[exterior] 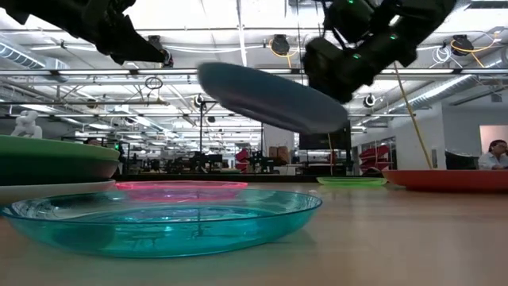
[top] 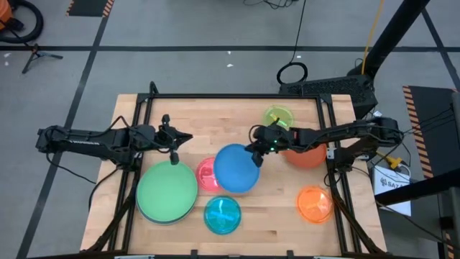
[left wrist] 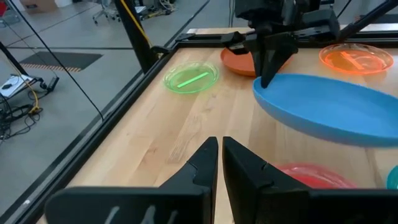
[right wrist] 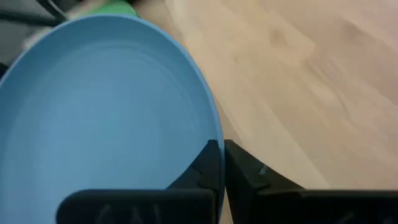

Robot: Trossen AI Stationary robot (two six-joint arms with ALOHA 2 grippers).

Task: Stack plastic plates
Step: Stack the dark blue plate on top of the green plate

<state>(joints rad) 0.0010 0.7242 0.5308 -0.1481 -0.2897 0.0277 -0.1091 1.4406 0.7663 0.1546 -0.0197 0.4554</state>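
My right gripper [top: 255,153] is shut on the medium blue plate [top: 236,170], which hangs in the air over the table's middle [exterior: 270,97]. Beneath its left edge lies the small pink plate [top: 206,175]. The large light green plate [top: 167,191] tops a stack near the left, with a dark green one [exterior: 48,159] under it. The cyan plate [top: 222,214], orange plate [top: 314,203], lime plate [top: 278,117] and red-orange plate [top: 307,155] lie flat on the wood. My left gripper [top: 185,138] hovers shut and holding nothing beyond the green stack's far edge. My right gripper pinches the blue plate's rim [right wrist: 214,140] on the side toward the table's right, one finger [right wrist: 202,168] over the inner face and the other outside it. The fingers slant down from the right. The plate is lifted clear and tilted [exterior: 270,97], with the held side lower.
A black frame rail [top: 230,96] runs along the table's far edge and down both sides. Bare wood [top: 215,122] shows between the two grippers toward the far edge. A person [exterior: 496,155] sits far off in the room.
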